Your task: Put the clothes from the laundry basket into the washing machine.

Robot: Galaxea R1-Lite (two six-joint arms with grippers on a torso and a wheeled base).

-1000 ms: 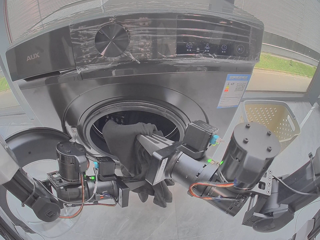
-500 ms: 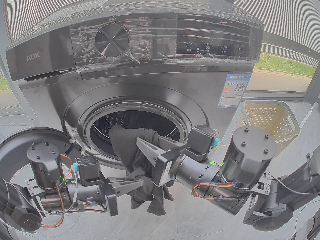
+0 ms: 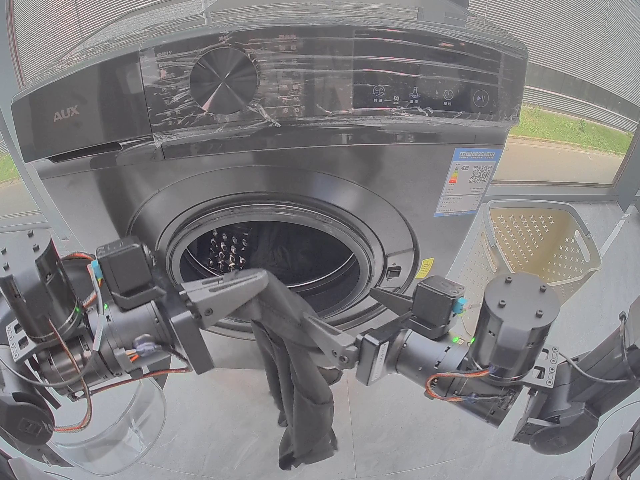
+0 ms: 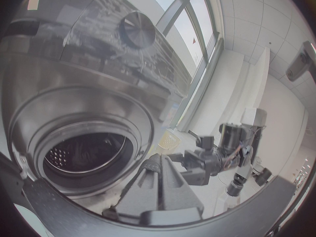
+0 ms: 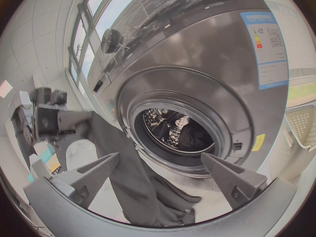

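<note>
garment hangs from left gripper

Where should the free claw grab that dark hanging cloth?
Likely mid-length on the dark garment, coming from the robot's right: the left gripper pinches its top, and the rest hangs as a narrow strip beside the open right gripper.

Pale grey tiled floor. Tall windows behind, with a ribbed building wall outside. Green grass strip outside at right. Daylight throughout.
</note>
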